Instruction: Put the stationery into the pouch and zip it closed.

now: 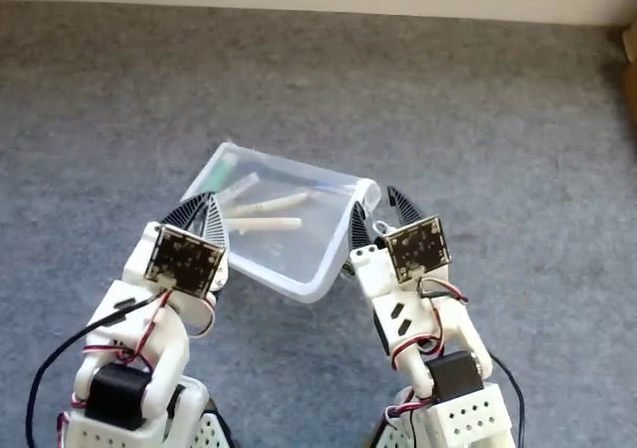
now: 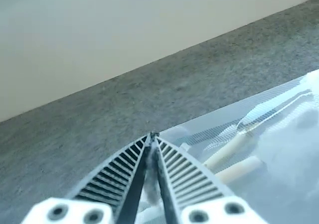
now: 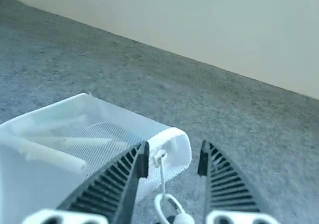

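1. The left gripper (image 2: 152,139) is pinching one corner of the pouch (image 1: 299,264), its jaws pressed together on the mesh edge.
2. The right gripper (image 3: 173,159) is standing open at the pouch's opposite end. The jaws are sitting either side of the zip pull (image 3: 162,176) without touching it, and the cord is dangling between them.
3. The stationery (image 1: 264,225) is lying inside the pouch already (pale sticks and a pen-like piece, showing through the translucent wall), so the loading step is looking finished.
4. The pouch is hanging above the grey surface (image 1: 478,119) between the two arms, with one end held by the pinch.
5. The zip is looking like the job in hand: I cannot tell how far along the opening it is sitting, and the right jaws are not yet closing on the pull.
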### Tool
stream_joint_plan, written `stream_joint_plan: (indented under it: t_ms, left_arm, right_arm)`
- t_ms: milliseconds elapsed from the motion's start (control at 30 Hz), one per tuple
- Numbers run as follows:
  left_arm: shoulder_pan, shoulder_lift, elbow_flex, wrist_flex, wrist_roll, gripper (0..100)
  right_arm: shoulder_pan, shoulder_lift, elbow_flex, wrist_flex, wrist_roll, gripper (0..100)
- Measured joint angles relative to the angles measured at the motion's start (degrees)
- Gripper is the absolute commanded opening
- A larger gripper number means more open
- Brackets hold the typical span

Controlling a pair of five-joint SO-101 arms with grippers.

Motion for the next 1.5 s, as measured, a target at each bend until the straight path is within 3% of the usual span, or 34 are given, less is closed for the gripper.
stream_joint_plan:
  t_ms: [167,467,633,833,1300,1500]
  left_arm:
    - [0.1,0.1,1.8,-3.0,0.0,1]
    - [-0.1,0.1,2.0,-3.5,0.0,1]
    - [-0.1,0.1,2.0,-3.8,0.0,1]
    - [-0.1,-0.7,2.0,-4.7,0.0,1]
    - [-10.2,-6.6,9.5,-4.7,0.0,1]
    - [-11.7,-6.6,16.7,-4.7,0.0,1]
  right_arm:
    - [5.3,0.0,0.0,0.0,0.0,15.9]
    - [5.9,0.0,-6.9,10.9,0.0,15.6]
    - [5.9,0.0,-9.2,11.8,0.0,15.4]
    - [5.9,0.0,-9.6,12.2,0.0,1.4]
    - [6.2,-0.1,-11.5,24.5,0.0,0.5]
    - [11.2,-0.4,-9.8,26.4,0.0,0.6]
